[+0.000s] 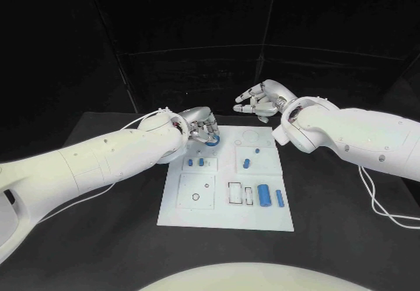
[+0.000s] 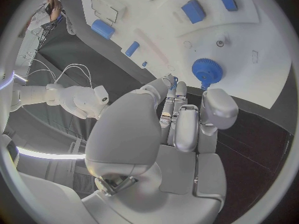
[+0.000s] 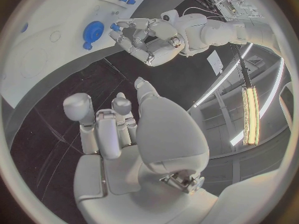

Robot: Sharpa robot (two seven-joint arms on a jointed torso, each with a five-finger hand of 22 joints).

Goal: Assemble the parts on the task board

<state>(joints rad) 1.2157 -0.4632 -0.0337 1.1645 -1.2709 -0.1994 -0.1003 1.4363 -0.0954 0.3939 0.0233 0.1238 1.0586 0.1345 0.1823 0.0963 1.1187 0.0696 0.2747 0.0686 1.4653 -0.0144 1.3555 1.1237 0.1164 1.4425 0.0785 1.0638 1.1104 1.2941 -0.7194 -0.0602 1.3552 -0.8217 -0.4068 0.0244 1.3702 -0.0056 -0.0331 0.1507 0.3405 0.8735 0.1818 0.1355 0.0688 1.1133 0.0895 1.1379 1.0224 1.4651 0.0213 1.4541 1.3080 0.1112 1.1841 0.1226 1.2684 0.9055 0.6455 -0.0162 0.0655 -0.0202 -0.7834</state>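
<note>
Head view shows the black bench (image 1: 105,242) carrying the white task board (image 1: 226,212), blue parts scattered across it. At the board's far-left corner sits the blue gear (image 1: 213,141), and the left robot hand (image 1: 199,126) hovers right over it, fingers closed, holding a small blue part. Beyond the far edge, the right robot hand (image 1: 259,102) curls loosely, empty.

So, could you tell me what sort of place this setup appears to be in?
Most likely a robotics lab or test cell. A white task board with small blue parts lies on a black table against dark backing, and the right wrist view shows ceiling strip lights.
</note>
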